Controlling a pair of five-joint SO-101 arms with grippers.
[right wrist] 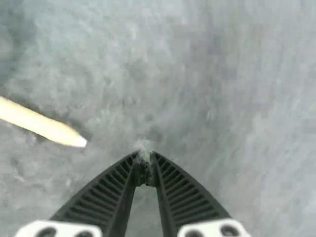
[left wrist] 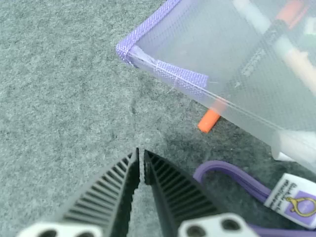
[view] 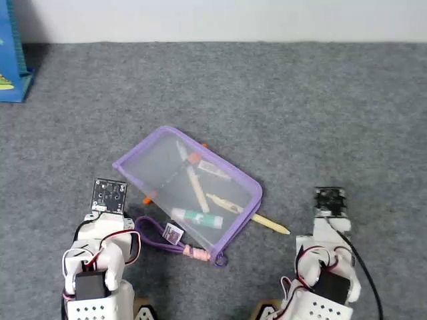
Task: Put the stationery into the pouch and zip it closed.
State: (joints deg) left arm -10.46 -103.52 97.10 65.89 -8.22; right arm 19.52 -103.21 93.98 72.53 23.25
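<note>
Grey carpet (view: 300, 100) covers the whole work surface. The pouch (view: 150, 163), clear mesh with purple trim, lies flat and slanted, centre-left of the high view, between the two arms. The left arm (view: 100, 253) is at lower left and the right arm (view: 327, 267) at lower right, both standing off the pouch.

I read the left gripper (left wrist: 140, 155) as closed to a hairline slit with nothing in it, tips over bare carpet just short of the pouch's near corner. The right gripper (right wrist: 143, 158) is closed tip to tip and empty, over carpet.

A blue box (view: 12, 60) sits at the upper left edge. A purple strap (view: 157, 237) loops off the pouch's lower edge toward the left arm.

Inside the pouch I see several pens, including a green-and-white one (view: 197, 217) along the lower edge. A cream pencil (view: 270, 223) pokes out of the pouch's lower right side, its tip near the right gripper. A small orange tip (view: 148, 199) shows at the pouch's left edge. A white tag (view: 173, 233) hangs on the strap.
</note>
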